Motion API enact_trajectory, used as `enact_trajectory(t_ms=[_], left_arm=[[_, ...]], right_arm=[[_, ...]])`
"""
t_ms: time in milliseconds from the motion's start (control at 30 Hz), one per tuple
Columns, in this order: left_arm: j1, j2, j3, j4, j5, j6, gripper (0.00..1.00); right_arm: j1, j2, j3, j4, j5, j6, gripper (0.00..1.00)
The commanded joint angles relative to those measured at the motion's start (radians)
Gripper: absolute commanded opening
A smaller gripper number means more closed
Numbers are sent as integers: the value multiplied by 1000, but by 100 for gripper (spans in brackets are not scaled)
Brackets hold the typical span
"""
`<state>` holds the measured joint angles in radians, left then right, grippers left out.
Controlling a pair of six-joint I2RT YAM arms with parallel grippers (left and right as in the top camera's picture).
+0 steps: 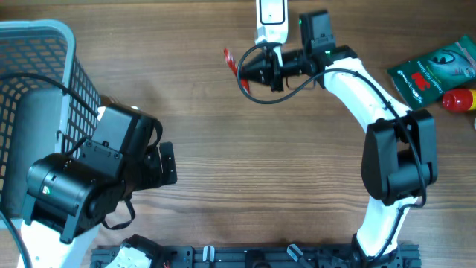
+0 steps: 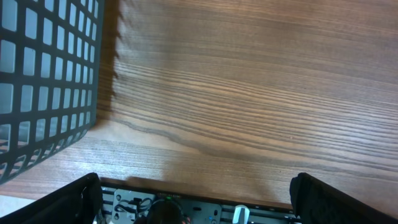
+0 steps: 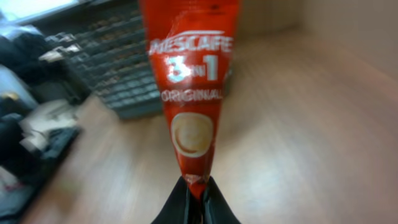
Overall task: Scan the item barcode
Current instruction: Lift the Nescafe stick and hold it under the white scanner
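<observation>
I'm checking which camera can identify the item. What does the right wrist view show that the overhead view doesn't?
Only the right wrist view: the sachet's print, Nescafe 3in1 Original. Only the overhead view: the white scanner at the top edge and the green packet at the right. Both: the red sachet pinched in the shut right end effector, and the wooden table.

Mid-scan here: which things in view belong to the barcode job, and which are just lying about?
In the job:
- red Nescafe sachet, pinched in the shut right gripper
- white device at the far edge, likely the scanner

Lying about:
- grey basket
- green packet
- red-and-yellow item
- left gripper, open and holding nothing, beside the basket
</observation>
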<state>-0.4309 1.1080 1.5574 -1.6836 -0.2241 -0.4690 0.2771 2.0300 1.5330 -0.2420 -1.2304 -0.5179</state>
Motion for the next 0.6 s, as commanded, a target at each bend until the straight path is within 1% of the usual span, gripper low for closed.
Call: enact_trajectory(t_ms=[0, 67, 133, 200, 267, 333, 400, 433, 533, 567], left_arm=[[3, -3, 7, 0, -12, -10, 100], [3, -3, 7, 0, -12, -10, 100], [3, -3, 7, 0, -12, -10, 100], [3, -3, 7, 0, -12, -10, 100], [3, -3, 7, 0, -12, -10, 100], [3, -3, 7, 0, -12, -10, 100], [3, -3, 7, 0, -12, -10, 100], [3, -3, 7, 0, -12, -10, 100], [3, -3, 7, 0, -12, -10, 100], [3, -3, 7, 0, -12, -10, 100]], right_arm=[[37, -76, 14, 209, 109, 228, 5], [51, -85, 14, 393, 117, 346, 5], [68, -89, 14, 621, 124, 447, 5], [80, -89, 14, 791, 103, 476, 5], [83, -89, 14, 916, -5, 465, 5], [81, -89, 14, 1006, -143, 416, 5], [73, -89, 14, 1079, -345, 323, 5], [68, -89, 12, 1093, -391, 269, 4], [63, -89, 11, 1083, -391, 149, 4], [63, -89, 11, 1060, -391, 58, 4]])
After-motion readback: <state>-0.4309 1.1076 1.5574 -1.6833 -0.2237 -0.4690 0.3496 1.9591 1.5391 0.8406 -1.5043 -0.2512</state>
